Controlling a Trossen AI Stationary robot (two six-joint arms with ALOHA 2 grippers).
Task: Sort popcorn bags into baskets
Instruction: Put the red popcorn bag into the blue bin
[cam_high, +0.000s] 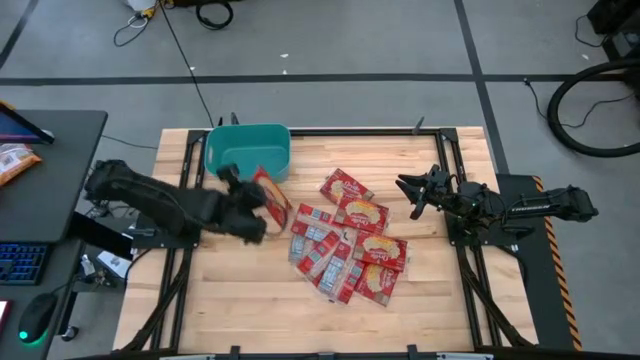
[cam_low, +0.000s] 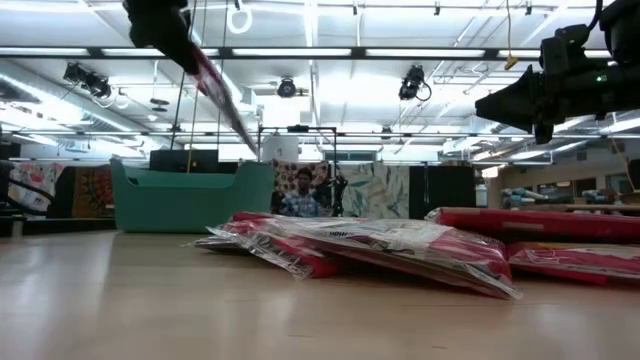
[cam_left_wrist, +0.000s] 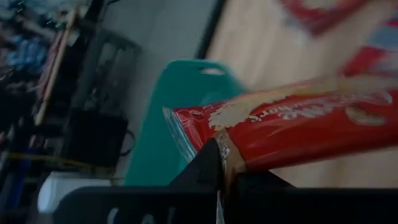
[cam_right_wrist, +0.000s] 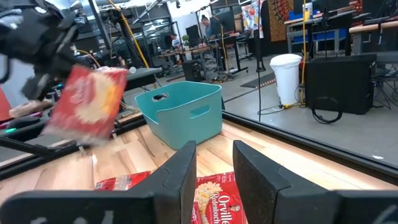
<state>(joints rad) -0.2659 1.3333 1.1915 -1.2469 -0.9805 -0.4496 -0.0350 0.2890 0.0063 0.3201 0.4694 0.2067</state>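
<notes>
Clamping one popcorn bag (cam_high: 272, 198) by its edge, the left gripper (cam_high: 252, 207) hangs above the surface beside the teal basket (cam_high: 247, 150). Other bags (cam_high: 348, 245) lie heaped beyond. The right gripper (cam_high: 412, 192) waits, fingers spread, its arm partly cut off low.

"Orville Redenbacher's" on popcorn bag (cam_right_wrist: 214, 200)

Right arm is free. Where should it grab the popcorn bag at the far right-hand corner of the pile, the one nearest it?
Probably by its outer short edge. That popcorn bag lies flat at the pile's rim and seems uncovered, so the open right pincer could drop from above on the side facing it. The left pincer already holds a bag beside the teal basket.
</notes>
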